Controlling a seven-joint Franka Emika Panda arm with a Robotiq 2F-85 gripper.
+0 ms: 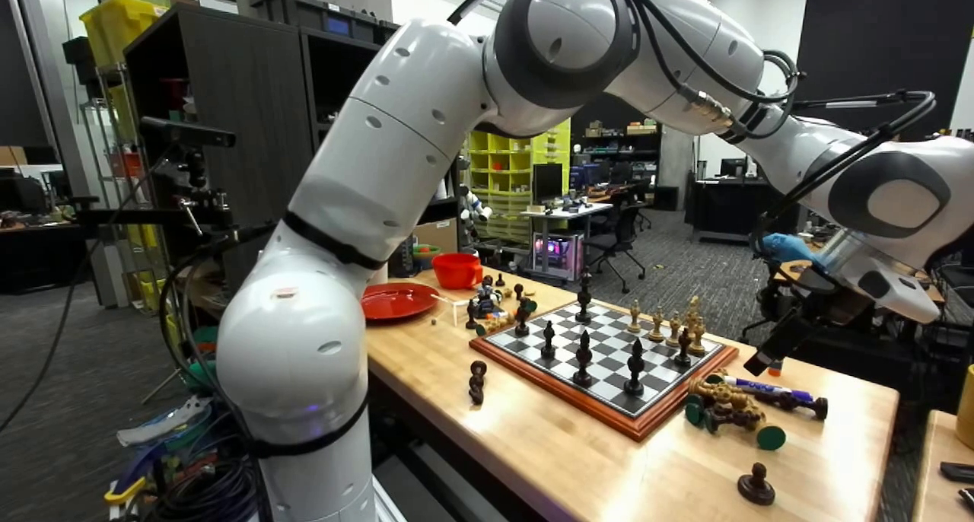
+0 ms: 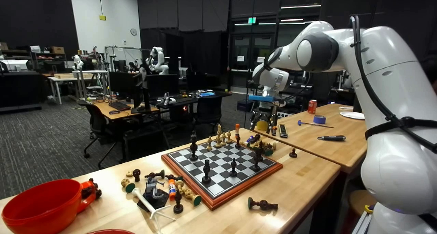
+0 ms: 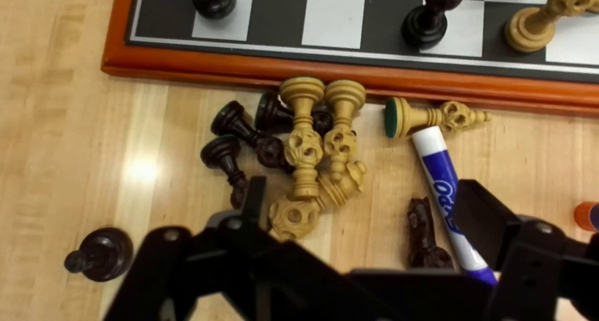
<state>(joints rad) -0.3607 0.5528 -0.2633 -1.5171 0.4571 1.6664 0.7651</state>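
My gripper (image 3: 363, 197) is open and empty, its two black fingers wide apart in the wrist view. It also shows in both exterior views (image 1: 765, 358) (image 2: 263, 126), above the table's end. Below it lies a pile of tan chess pieces (image 3: 304, 148) and dark chess pieces (image 3: 227, 157), beside the chessboard's wooden rim (image 3: 234, 66). A blue and white marker (image 3: 440, 180) lies partly behind the right finger. A dark piece (image 3: 423, 232) lies between the fingers, its lower part hidden by the gripper. A tan piece (image 3: 421, 116) lies by the marker's white end.
A dark pawn (image 3: 103, 255) stands apart from the pile. Dark pieces (image 1: 583, 358) and tan pieces (image 1: 657, 324) stand on the board. A red bowl (image 2: 44, 206), a white tripod (image 2: 146, 200) and a fallen dark piece (image 2: 263, 204) are on the table. A second table (image 2: 300, 138) adjoins.
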